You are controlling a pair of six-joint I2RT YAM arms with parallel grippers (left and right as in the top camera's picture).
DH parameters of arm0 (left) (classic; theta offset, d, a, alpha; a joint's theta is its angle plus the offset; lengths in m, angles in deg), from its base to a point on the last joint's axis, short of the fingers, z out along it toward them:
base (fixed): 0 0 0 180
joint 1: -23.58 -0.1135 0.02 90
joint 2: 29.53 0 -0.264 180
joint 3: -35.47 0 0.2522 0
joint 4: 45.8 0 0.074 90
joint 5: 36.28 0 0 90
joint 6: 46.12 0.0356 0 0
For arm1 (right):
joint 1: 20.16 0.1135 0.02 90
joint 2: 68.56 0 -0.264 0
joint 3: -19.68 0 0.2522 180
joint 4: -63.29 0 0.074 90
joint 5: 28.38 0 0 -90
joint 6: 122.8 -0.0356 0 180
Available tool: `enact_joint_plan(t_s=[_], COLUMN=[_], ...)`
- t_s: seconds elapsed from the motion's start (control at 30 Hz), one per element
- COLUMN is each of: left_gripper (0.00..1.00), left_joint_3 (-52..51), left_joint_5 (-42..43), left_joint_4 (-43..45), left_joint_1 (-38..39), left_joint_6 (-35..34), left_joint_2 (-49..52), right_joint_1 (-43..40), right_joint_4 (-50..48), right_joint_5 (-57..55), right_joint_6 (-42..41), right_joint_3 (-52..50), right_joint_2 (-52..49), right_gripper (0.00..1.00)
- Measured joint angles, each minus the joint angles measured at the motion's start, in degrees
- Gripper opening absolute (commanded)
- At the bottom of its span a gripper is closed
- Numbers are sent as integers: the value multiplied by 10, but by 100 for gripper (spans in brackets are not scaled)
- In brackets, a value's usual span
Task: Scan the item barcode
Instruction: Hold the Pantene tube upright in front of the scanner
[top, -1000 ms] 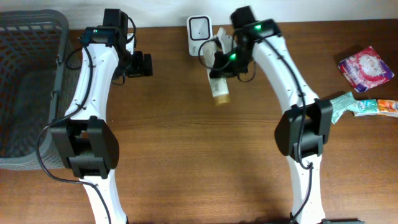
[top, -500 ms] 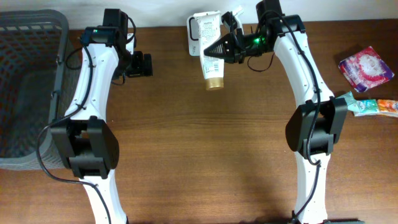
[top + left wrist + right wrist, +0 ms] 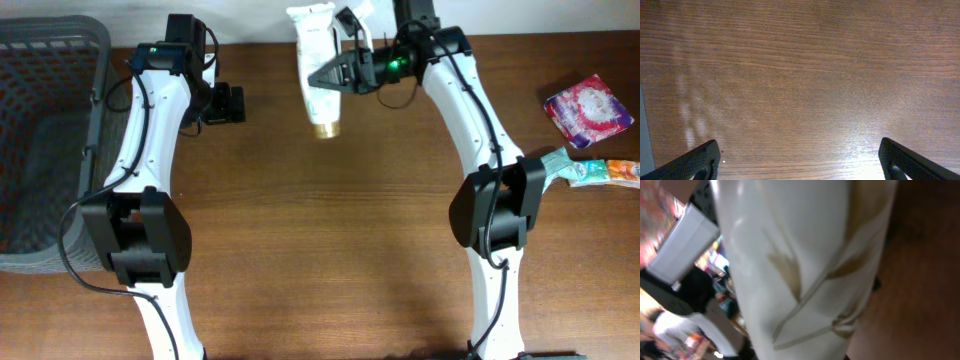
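The item is a white tube with a gold cap [image 3: 316, 70], held above the table's back edge near the centre, cap toward the front. My right gripper [image 3: 342, 72] is shut on its side from the right. The tube [image 3: 800, 255] fills the right wrist view, showing a gold leaf print, and hides the fingers; no barcode shows. My left arm peeks out to its left. In the overhead view the tube covers the spot at the back centre. My left gripper [image 3: 228, 103] hangs open over bare wood [image 3: 800, 75], its fingertips [image 3: 695, 162] far apart.
A grey mesh basket [image 3: 50, 60] fills the left end of the table. At the right end lie a pink packet [image 3: 588, 108] and green and blue sachets [image 3: 575, 170]. The wall runs along the back edge.
The right arm has carried the tube up and leftward toward the back edge, covering the white scanner that showed earlier. The left arm has not moved.
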Motion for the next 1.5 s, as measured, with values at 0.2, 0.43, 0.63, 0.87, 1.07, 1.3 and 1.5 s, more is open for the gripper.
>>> enact_joint_plan(t_s=[0.2,0.43,0.63,0.87,1.07,1.3,1.5], left_gripper=[99,99,99,99,99,99,99], left_joint_3=[0,0,0,0,0,0,0], left_joint_5=[0,0,0,0,0,0,0], left_joint_4=[0,0,-1,0,0,0,-1], left_joint_1=[0,0,0,0,0,0,0], left_joint_6=[0,0,0,0,0,0,0], left_joint_2=[0,0,0,0,0,0,0], right_joint_1=[4,4,13,59,85,119,147], right_joint_4=[-87,-23,211,287,216,217,303], right_joint_5=[-17,-81,-571,-976,-1034,-936,-870], right_joint_6=[-68,-92,-221,-280,-292,-275,-248], right_joint_3=[1,3,6,-42,-203,-169,-28], right_joint_2=[0,0,0,0,-4,-4,-3], right_gripper=[4,4,4,4,31,72,96])
